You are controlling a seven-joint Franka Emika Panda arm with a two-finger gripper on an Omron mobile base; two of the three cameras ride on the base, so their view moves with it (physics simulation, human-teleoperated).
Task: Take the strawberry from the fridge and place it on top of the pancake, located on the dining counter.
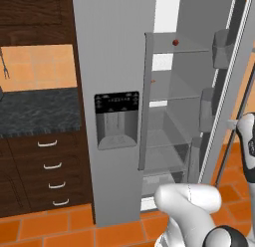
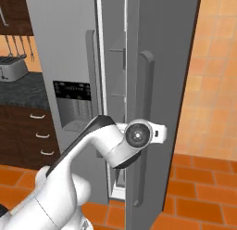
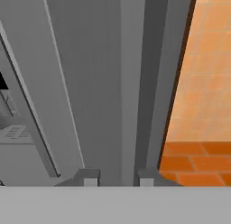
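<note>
Dark red and tiny, the strawberry point(image 1: 175, 42) sits on the fridge's point(image 1: 119, 66) top glass shelf near its middle, likely soft and light, wanting a gentle sideways pinch, while the tool point(image 3: 118, 179) straddles the door edge, parted, gripping nothing.

The white arm point(image 2: 106, 145) reaches from the lower left to the fridge point(image 2: 69, 48). Its wrist sits against the open door's long vertical handle point(image 2: 147, 85).

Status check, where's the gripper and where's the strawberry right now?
Gripper open at the fridge door edge, holding nothing. Strawberry on top fridge shelf. Door part open, still between them.
</note>
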